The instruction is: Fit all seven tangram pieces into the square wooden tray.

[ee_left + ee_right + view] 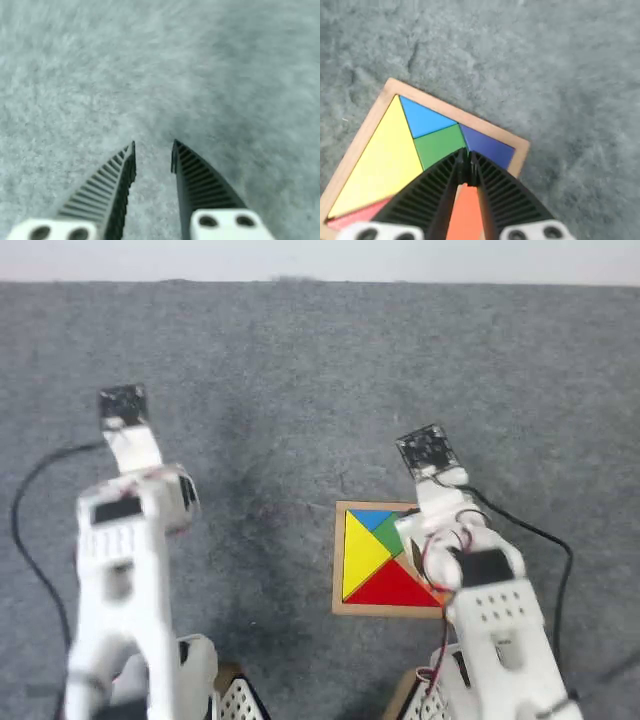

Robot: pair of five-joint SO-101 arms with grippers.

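Observation:
The square wooden tray (338,560) lies on the grey carpet at the right, under the right arm (480,590). In it lie a big yellow triangle (382,160), a light blue triangle (422,119), a green square (437,145), a dark blue piece (490,147), an orange piece (465,215) and a red triangle (392,585). My right gripper (467,157) hangs shut over the tray where the green and dark blue pieces meet, with nothing held. My left gripper (153,146) stands open over bare carpet, far left of the tray.
Grey carpet (300,370) covers the whole table. The left arm (125,540) stands at the left with a black cable (30,490) beside it. Another cable (540,535) runs to the right of the right arm.

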